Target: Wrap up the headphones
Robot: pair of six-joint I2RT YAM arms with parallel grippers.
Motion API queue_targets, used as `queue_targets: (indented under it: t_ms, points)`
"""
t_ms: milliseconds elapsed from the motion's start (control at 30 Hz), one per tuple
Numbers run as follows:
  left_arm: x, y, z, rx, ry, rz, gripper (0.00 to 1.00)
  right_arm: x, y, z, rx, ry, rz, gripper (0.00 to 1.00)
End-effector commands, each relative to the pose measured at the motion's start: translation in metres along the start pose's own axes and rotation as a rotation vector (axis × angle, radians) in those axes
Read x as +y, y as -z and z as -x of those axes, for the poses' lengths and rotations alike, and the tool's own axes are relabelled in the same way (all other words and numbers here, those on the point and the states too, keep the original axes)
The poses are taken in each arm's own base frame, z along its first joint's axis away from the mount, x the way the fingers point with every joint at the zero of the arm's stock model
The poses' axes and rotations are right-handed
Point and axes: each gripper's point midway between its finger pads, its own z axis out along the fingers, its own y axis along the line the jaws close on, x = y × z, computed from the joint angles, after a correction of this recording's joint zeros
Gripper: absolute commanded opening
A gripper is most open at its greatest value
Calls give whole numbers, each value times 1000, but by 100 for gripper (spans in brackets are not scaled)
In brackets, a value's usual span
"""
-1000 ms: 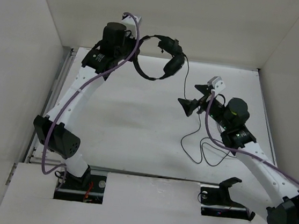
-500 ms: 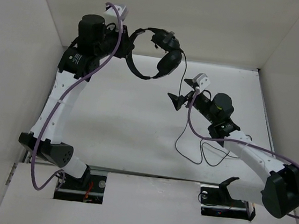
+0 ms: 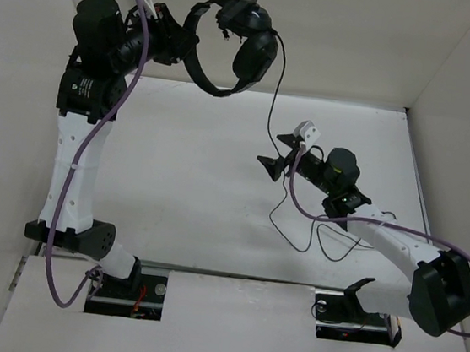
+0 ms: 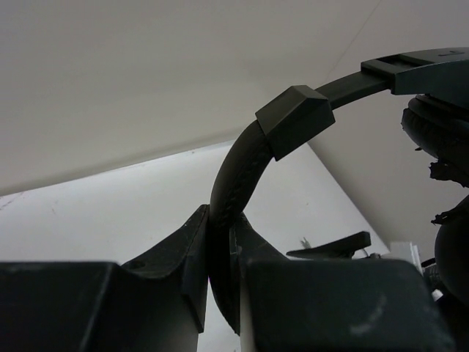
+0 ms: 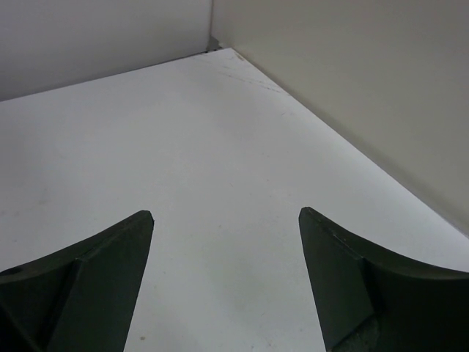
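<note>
My left gripper point(image 3: 182, 44) is raised high at the back left and is shut on the headband of the black headphones point(image 3: 233, 44). The earcups point(image 3: 253, 51) hang to the right of it, off the table. In the left wrist view the headband point(image 4: 238, 172) rises from between my closed fingers point(image 4: 183, 264). The thin black cable point(image 3: 273, 104) drops from the earcups past my right gripper point(image 3: 278, 151) and loops on the table point(image 3: 305, 235). My right gripper is open and empty beside the hanging cable. In the right wrist view point(image 5: 223, 216) only bare table shows between its fingers.
White walls enclose the table point(image 3: 173, 194) at the back and both sides. Thick purple robot cables point(image 3: 136, 33) run along both arms. The cable's loose loops lie under the right forearm point(image 3: 381, 235).
My left arm has lifted the headphones higher and to the left, drawing the cable up. My right gripper has moved left and slightly down, closer to the hanging cable.
</note>
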Motion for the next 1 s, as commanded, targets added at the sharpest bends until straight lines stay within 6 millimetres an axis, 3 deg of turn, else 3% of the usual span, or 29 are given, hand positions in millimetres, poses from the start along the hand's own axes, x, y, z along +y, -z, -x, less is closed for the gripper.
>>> queue_targets:
  t_ms: [0, 167, 267, 433, 567, 733, 867, 967]
  points:
    - [-20, 10, 41, -117, 45, -82, 0, 20, 0, 1, -20, -10, 82, 84]
    - [-12, 13, 56, -155, 80, -77, 0, 40, 5, -16, 39, -73, 154, 72]
    - [-5, 13, 64, -176, 100, -66, 0, 61, 9, -22, 58, -92, 229, 57]
    - [18, 9, 68, -197, 155, -14, 0, 75, 14, -30, 109, -110, 282, 17]
    - [52, -2, 55, -193, 179, 98, 0, 69, 16, -24, 164, -76, 270, 2]
    - [105, -15, 23, -166, 106, 328, 0, 20, 23, -12, 323, 162, 144, 0]
    - [135, -28, -11, -117, 53, 479, 0, -35, 38, 6, 464, 612, 27, 0]
    - [144, -39, -38, -67, -7, 553, 0, -77, 47, 25, 605, 1001, -44, 0]
